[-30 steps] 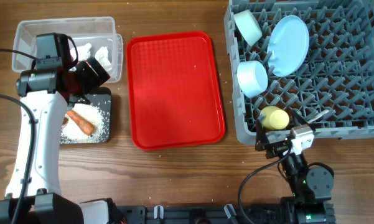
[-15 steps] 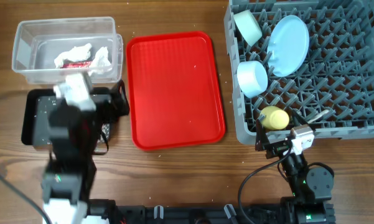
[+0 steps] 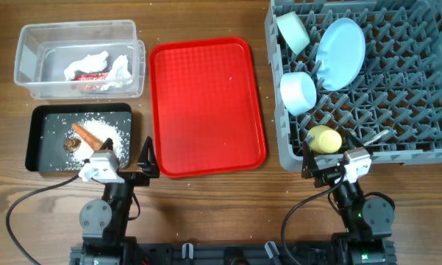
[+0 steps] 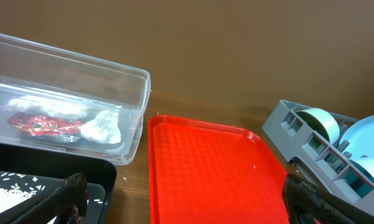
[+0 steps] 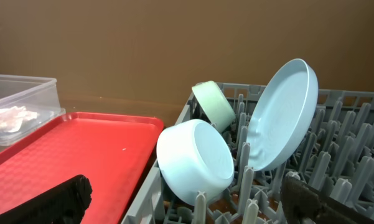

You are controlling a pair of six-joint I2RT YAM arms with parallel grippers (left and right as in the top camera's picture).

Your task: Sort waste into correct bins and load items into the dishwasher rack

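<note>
The clear tub (image 3: 29, 37) holds the red-and-white wrapper (image 3: 88, 76) and white tissue (image 3: 88, 60). The black tray (image 3: 40, 158) holds rice (image 3: 107, 131), a carrot piece (image 3: 90, 135) and a brown lump (image 3: 71, 145). The grey rack (image 3: 426, 88) holds the plate (image 3: 340, 44), two bowls (image 3: 293, 31) (image 3: 298, 92), the yellow cup (image 3: 325, 138) and the spoon (image 3: 375, 137). My left gripper (image 3: 145, 163) is open and empty, raised at the table front beside the black tray. My right gripper (image 3: 309, 165) is open and empty at the rack's front edge.
The flat red tray (image 3: 206, 103) lies between the bins and the rack, bare. In the left wrist view the tub (image 4: 130, 74) and red tray (image 4: 211, 168) lie ahead. In the right wrist view a bowl (image 5: 196, 162) and the plate (image 5: 283, 112) stand close ahead.
My left arm has drawn back from over the bins to the table's front edge, uncovering the black tray. The right arm has not moved.
</note>
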